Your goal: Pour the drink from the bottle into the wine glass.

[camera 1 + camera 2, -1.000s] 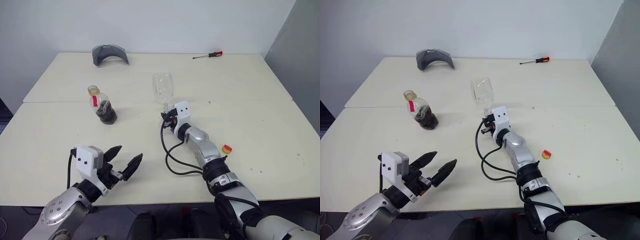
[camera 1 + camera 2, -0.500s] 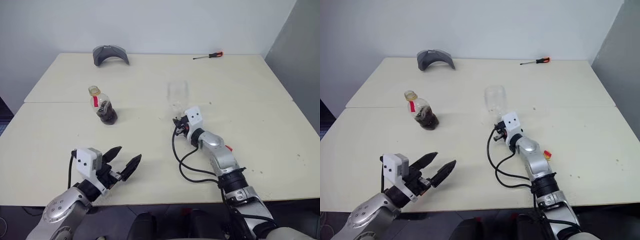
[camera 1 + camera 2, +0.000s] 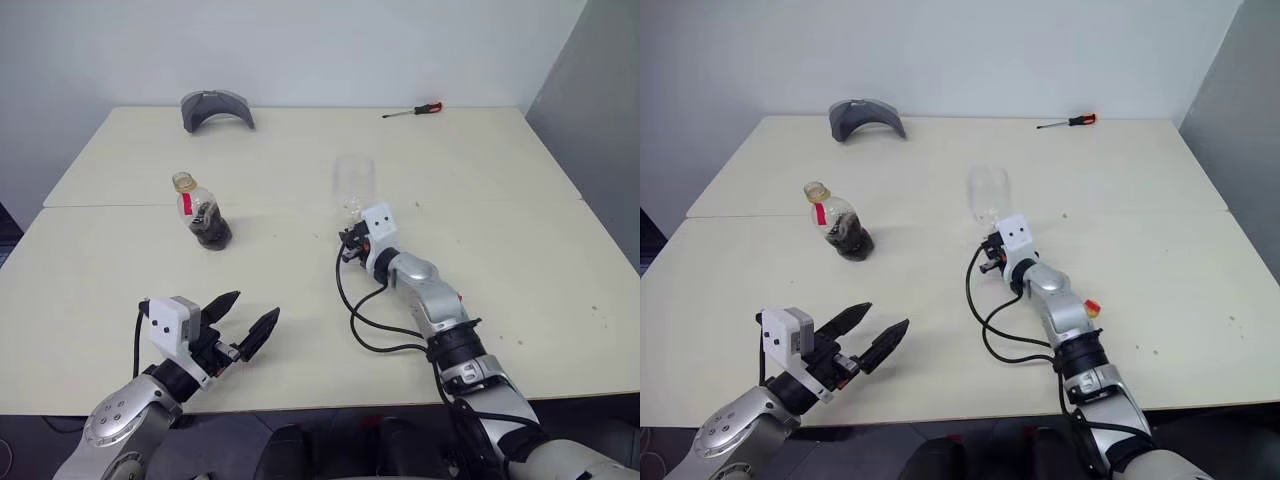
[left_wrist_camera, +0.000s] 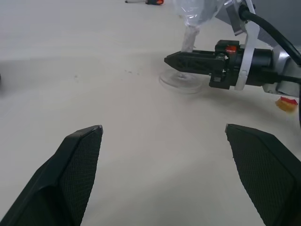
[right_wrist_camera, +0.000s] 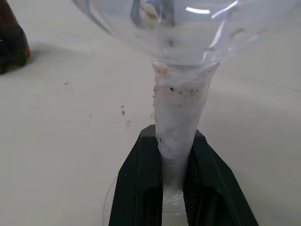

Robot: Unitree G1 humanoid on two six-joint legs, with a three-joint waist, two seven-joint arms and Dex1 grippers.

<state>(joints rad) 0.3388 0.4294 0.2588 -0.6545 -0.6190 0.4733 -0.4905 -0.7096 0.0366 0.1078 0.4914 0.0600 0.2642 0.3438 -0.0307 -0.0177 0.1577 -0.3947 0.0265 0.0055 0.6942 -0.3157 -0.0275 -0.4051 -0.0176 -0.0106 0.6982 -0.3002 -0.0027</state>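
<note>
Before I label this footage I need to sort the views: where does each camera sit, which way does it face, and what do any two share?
Left and right eye views: on the head, looking forward and down over the table; both arms show, with the bottle and wine glass.
Left wrist view: on the left arm, looking along the open left gripper across the table toward the right gripper at the glass's foot.
Right wrist view: on the right arm, close up on the glass stem, clamped by that gripper.
Shared: the wine glass appears in all four.
</note>
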